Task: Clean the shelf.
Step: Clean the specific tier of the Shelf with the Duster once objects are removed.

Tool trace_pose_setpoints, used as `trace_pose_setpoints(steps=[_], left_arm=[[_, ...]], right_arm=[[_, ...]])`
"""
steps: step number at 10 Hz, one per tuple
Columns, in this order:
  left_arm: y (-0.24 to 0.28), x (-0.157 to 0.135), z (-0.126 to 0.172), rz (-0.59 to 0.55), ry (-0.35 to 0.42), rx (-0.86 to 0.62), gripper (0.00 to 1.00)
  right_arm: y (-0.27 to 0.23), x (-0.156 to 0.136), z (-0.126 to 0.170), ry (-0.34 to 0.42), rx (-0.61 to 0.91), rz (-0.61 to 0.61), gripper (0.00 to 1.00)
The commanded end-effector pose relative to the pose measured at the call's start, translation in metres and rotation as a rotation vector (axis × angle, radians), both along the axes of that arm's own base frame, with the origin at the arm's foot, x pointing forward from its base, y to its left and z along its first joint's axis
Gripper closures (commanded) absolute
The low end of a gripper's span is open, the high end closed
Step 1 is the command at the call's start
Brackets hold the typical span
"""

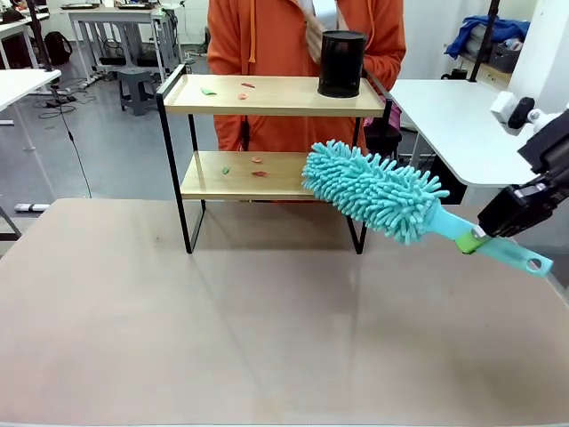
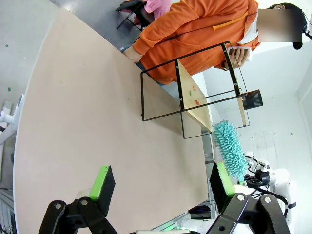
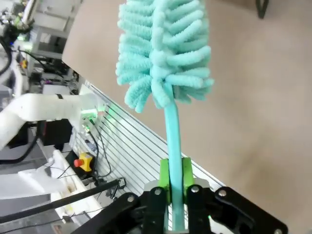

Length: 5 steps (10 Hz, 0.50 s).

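Two states — right end effector (image 1: pixel 474 238) clamps the duster (image 1: pixel 378 191) near the shelf (image 1: pixel 267 96); left end effector (image 2: pixel 163 183) wide, empty.

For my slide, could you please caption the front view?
Right fingers hold a teal duster in front of the scrap-littered shelf, a black container on top.

The shelf (image 1: pixel 267 95) has pale wooden boards in a thin black frame, dotted with small green and red scraps (image 1: pixel 247 85). A black cylinder (image 1: pixel 341 64) stands before the person's orange hoodie (image 1: pixel 258 36). The duster (image 1: pixel 378 191) is turquoise all over. The left gripper (image 2: pixel 161 179) and right gripper (image 1: pixel 473 238) are black with bright green pads (image 2: pixel 101 181). The counter (image 1: pixel 267 329) is plain beige.
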<state>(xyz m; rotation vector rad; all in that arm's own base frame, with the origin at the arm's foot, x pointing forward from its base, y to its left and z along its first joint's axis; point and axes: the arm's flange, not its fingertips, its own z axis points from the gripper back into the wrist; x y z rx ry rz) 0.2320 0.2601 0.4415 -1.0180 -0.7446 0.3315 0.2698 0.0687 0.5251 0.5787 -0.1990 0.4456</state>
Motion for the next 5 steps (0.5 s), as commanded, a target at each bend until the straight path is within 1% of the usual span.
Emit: trace_pose_setpoints(steps=[1,2,3,4,5], left_arm=[[-0.001,0.001,0.0,-0.002,-0.033,-0.002,0.0],[-0.001,0.001,0.0,-0.002,-0.033,-0.002,0.0],[-0.001,0.001,0.0,-0.002,-0.033,-0.002,0.0],[-0.001,0.001,0.0,-0.002,-0.033,-0.002,0.0],[-0.001,0.001,0.0,-0.002,-0.033,-0.002,0.0]], right_arm=[[-0.009,-0.007,-0.003,0.02,-0.007,0.072,0.88],[-0.009,-0.007,-0.003,0.02,-0.007,0.072,0.88],[-0.001,-0.002,-0.002,0.011,-0.005,0.017,0.88],[0.008,0.0,0.002,-0.044,-0.009,0.007,0.88],[0.024,0.01,0.002,-0.075,-0.003,0.026,0.88]])
